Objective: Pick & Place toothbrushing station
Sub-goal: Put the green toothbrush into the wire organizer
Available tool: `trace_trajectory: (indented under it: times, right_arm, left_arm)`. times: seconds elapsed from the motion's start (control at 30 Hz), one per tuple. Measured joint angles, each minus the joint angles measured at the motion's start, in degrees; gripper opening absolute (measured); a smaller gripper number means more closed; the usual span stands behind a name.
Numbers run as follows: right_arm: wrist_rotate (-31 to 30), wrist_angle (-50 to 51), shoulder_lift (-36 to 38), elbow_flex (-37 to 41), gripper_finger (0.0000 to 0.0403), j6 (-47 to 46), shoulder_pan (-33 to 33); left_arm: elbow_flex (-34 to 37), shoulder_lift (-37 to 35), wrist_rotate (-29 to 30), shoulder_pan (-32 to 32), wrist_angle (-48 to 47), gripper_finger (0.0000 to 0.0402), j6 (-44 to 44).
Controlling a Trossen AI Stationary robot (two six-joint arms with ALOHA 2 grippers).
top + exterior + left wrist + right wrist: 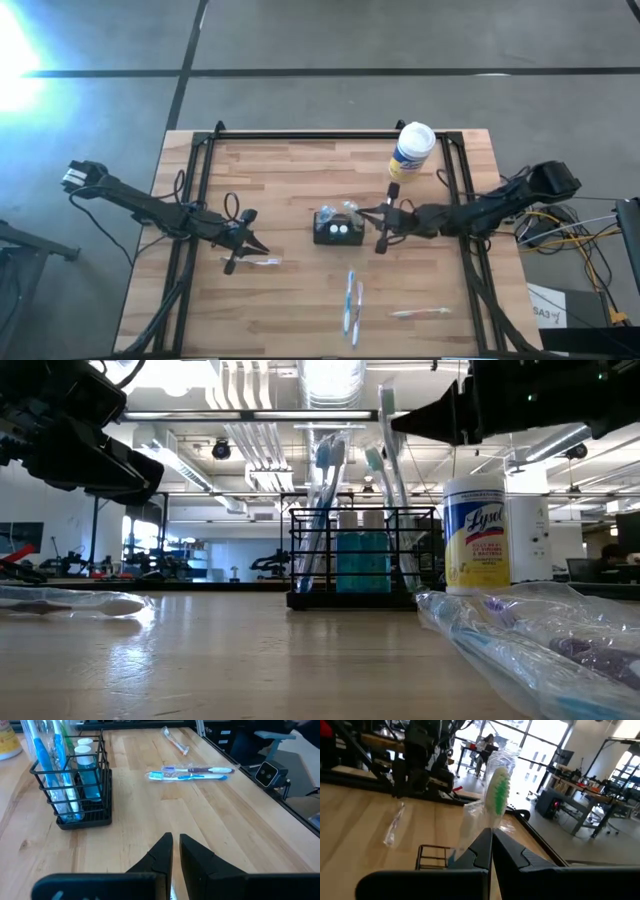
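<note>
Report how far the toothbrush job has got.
Done: the black holder already has wrapped toothbrushes standing in it. In hand: the right end effector is shut on a green-bristled wrapped toothbrush, right beside the holder. The left end effector hangs over a brush lying on the table. Left: that brush, a blue one, a purple-brown one and another.

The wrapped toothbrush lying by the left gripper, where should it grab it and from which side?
Grip the wrapped toothbrush around the middle of its handle, coming straight down from above. It lies flat on the table, long axis across, so the left gripper fingers should probably close across its narrow width.
</note>
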State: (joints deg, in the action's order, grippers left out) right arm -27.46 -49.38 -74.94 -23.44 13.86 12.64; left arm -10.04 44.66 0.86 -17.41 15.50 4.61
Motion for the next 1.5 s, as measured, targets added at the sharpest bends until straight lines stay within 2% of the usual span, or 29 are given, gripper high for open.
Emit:
trace_trajectory:
  times: [0.47,0.67,1.17,1.5]
  right_arm:
    - [-4.68,-7.46,-9.83,0.26,0.0008,-9.28,0.09]
    - [-8.62,-8.44,-12.44,0.86,0.0008,-12.91,0.47]
    - [-17.94,-8.26,-12.87,2.32,0.0008,-14.61,6.15]
    - [-18.21,-7.91,-12.4,2.84,0.0008,-18.0,6.91]
  left_arm:
    - [0.0,0.0,0.0,0.0,-1.06,0.0037,1.16]
    - [0.0,-0.02,0.0,0.0,-1.24,0.0037,1.46]
    - [0.0,0.0,-0.02,0.0,-1.54,0.0037,3.05]
    - [0.0,-0.02,-0.22,0.02,-1.52,0.0037,3.42]
